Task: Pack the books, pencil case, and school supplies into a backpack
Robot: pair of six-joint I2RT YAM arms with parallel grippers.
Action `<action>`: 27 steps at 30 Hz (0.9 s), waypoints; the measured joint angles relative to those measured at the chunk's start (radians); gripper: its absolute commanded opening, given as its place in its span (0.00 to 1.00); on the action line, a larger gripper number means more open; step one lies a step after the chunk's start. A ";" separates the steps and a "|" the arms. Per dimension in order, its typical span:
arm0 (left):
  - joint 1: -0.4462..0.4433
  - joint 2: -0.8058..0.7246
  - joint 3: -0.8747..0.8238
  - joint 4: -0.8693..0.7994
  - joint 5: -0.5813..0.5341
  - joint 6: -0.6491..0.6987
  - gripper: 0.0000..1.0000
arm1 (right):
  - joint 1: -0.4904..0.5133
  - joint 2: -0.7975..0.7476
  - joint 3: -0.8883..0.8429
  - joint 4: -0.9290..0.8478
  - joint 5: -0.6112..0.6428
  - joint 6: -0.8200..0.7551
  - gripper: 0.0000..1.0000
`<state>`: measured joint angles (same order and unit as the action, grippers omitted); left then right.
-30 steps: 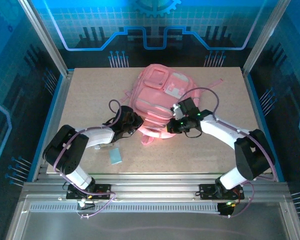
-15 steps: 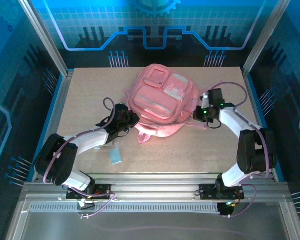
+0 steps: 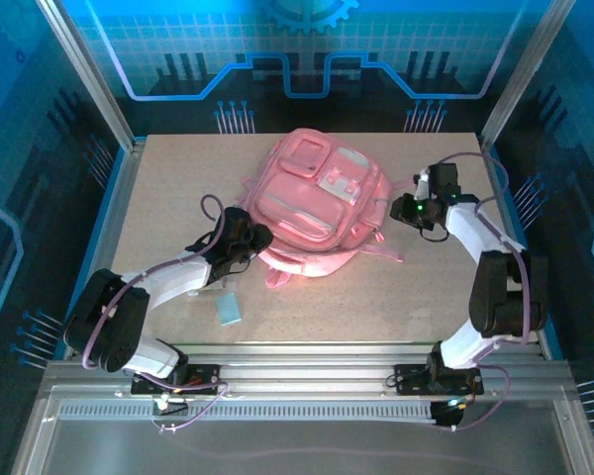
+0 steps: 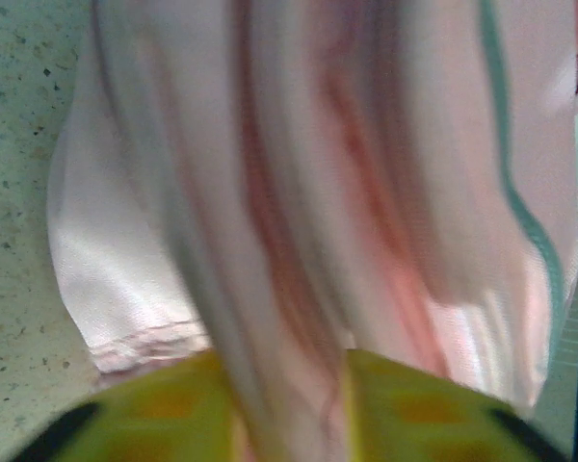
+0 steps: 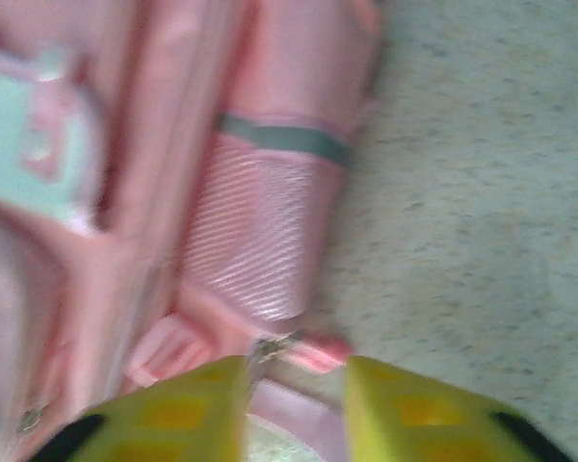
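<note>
The pink backpack (image 3: 312, 193) lies flat, front pockets up, at the middle back of the table. My left gripper (image 3: 257, 237) sits at its near-left corner. In the left wrist view my left gripper (image 4: 281, 371) has its yellow fingers apart, with a blurred fold of the backpack (image 4: 299, 173) lying in the gap. My right gripper (image 3: 404, 211) is at the bag's right side. In the right wrist view my right gripper (image 5: 297, 371) is open and clear of a pink strap and a zip pull, beside the backpack (image 5: 260, 231) side pocket. A pale blue flat rectangle (image 3: 229, 309) lies near the front left.
Pink straps (image 3: 376, 249) trail from the bag's near edge onto the speckled table (image 3: 178, 178). Metal frame rails (image 3: 119, 198) and blue panels bound the table on both sides and at the back.
The right arm swung from the bag's near middle out to its right side. The backpack settled flatter. Both grippers went from shut to jaws apart.
</note>
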<state>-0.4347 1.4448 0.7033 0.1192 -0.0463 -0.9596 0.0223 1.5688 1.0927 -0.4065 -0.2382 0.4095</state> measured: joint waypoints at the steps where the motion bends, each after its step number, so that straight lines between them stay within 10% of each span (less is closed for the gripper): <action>1: 0.000 -0.003 0.008 -0.015 0.001 0.009 0.53 | 0.026 -0.026 -0.001 -0.001 -0.006 0.000 0.47; 12: -0.003 -0.155 0.080 -0.175 0.015 0.105 0.74 | 0.294 -0.084 -0.032 -0.045 0.007 -0.077 0.33; 27: -0.203 0.129 0.064 0.107 -0.098 -0.323 0.75 | 0.314 0.055 -0.069 0.010 0.037 -0.062 0.42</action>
<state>-0.6373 1.5738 0.7670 0.2260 -0.1444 -1.2831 0.3359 1.6241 1.0233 -0.3962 -0.2016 0.3473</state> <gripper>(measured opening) 0.747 0.420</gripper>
